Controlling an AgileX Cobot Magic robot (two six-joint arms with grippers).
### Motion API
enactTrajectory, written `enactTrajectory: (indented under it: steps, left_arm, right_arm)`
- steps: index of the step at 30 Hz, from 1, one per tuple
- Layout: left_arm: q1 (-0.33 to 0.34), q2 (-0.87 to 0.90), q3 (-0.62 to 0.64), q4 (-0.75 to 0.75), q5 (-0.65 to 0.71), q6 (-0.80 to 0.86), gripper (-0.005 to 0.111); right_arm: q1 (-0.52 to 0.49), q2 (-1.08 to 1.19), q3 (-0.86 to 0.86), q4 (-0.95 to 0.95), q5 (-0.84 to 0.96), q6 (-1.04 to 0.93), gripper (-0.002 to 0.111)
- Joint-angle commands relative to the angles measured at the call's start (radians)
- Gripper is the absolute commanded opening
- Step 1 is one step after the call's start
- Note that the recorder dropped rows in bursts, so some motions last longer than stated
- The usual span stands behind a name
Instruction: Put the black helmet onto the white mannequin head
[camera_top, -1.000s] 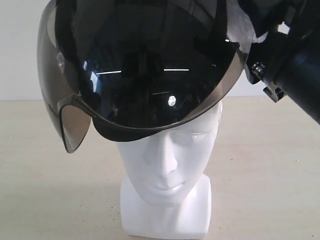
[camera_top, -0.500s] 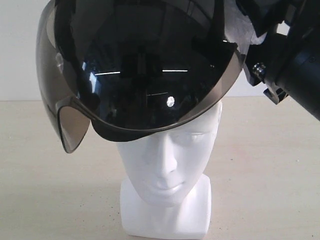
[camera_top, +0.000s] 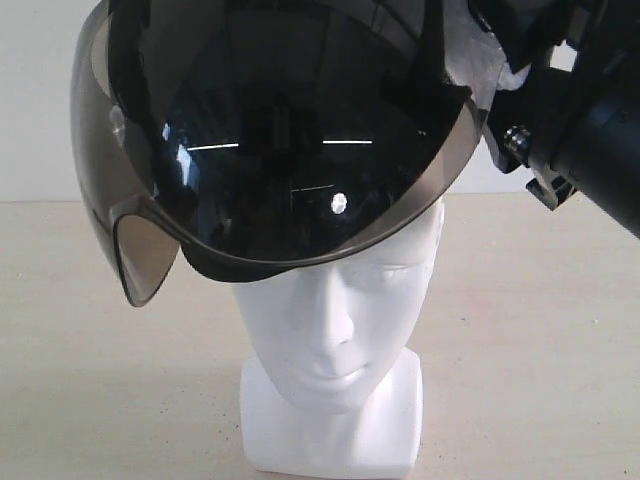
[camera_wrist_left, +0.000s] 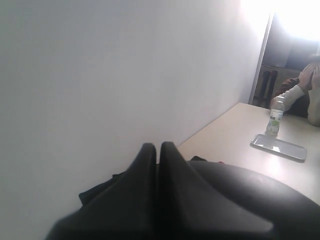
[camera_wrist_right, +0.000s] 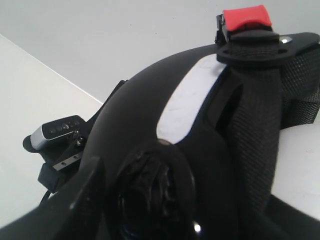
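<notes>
The black helmet hangs tilted over the white mannequin head. Its smoky visor covers the head's crown and brow, while the face, neck and square base show below. My right arm comes in from the upper right. My right gripper is shut on the helmet's side rim, with one finger outside the shell and the other hidden by the padded lining. My left gripper is shut with nothing between its fingers, beside a rounded black surface that looks like the helmet's shell.
The head stands on a pale table before a white wall. The left wrist view shows a water bottle, a white tray and a seated person far off. A grey camera sits on a mount.
The helmet has crept a little to the left over the head. The right arm has barely moved.
</notes>
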Motion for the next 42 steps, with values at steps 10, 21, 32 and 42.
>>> enactTrajectory:
  steps: [10,21,32,42]
  left_arm:
    - [-0.035,0.080,0.058,0.243,0.105,0.011,0.004]
    - [-0.035,0.076,0.058,0.235,0.187,-0.027,0.004]
    - [-0.122,0.156,0.058,0.212,0.134,-0.016,0.004]
    - [-0.153,0.175,0.058,0.212,0.114,-0.007,0.004]
  right_arm:
    - [-0.013,0.022,0.013,-0.059,0.212,-0.226,0.000]
    - [-0.011,0.022,0.013,-0.085,0.235,-0.237,0.000]
    - [-0.013,0.023,0.013,-0.015,0.241,-0.324,0.000]
    - [-0.013,0.023,0.013,-0.018,0.298,-0.373,0.000]
